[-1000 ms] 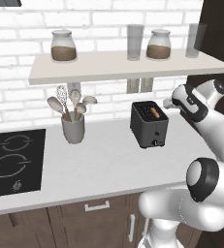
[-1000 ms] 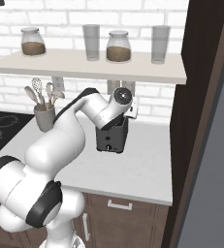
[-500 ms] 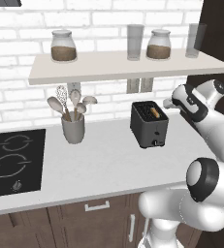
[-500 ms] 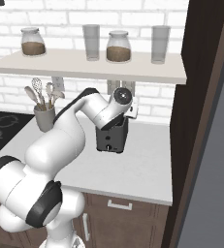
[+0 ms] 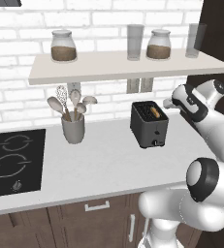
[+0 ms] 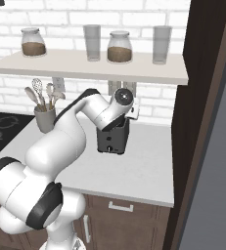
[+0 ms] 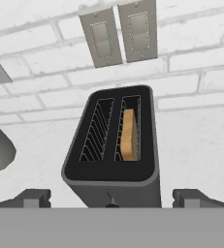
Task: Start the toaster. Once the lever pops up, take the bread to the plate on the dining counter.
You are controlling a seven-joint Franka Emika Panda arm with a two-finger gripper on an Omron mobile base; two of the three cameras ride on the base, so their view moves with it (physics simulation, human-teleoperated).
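Observation:
The dark toaster [image 5: 149, 124] stands on the white worktop under the shelf, also seen as the toaster [image 6: 113, 140] partly behind my arm. A golden-brown slice of bread [image 7: 128, 133] sits low in its right slot; the left slot is empty. The bread [image 5: 154, 112] shows as a small orange patch on top. My gripper [image 7: 112, 198] hangs in front of the toaster, short of it, open, with nothing between the fingertips. The lever on the front face just shows at the bottom of the hand view. The dining counter and plate are out of view.
A grey utensil cup [image 5: 73, 128] stands left of the toaster, with the black stove [image 5: 14, 160] further left. The shelf [image 5: 123, 68] with jars and glasses hangs close overhead. Two wall plates [image 7: 120, 31] sit behind the toaster. A dark tall cabinet [image 6: 202, 122] bounds the right.

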